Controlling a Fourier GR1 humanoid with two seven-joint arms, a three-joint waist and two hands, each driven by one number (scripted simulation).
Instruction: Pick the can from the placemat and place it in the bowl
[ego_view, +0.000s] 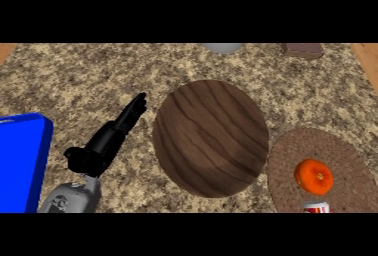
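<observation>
A round woven brown placemat (347, 165) lies at the lower right of the counter. On it sits a round orange object (314, 176), and just below that the red and white top of the can (317, 206) shows at the picture's lower edge, mostly cut off. The wide wooden bowl (210, 137) stands in the middle, left of the placemat and touching its rim. My left hand (111, 140) is left of the bowl with fingers straight, pointing up and away, holding nothing. The right hand does not show.
A blue flat object (22, 160) lies at the left edge beside my left forearm. At the far edge sit a grey object (221, 47) and a brown block (303, 50). The counter is speckled stone.
</observation>
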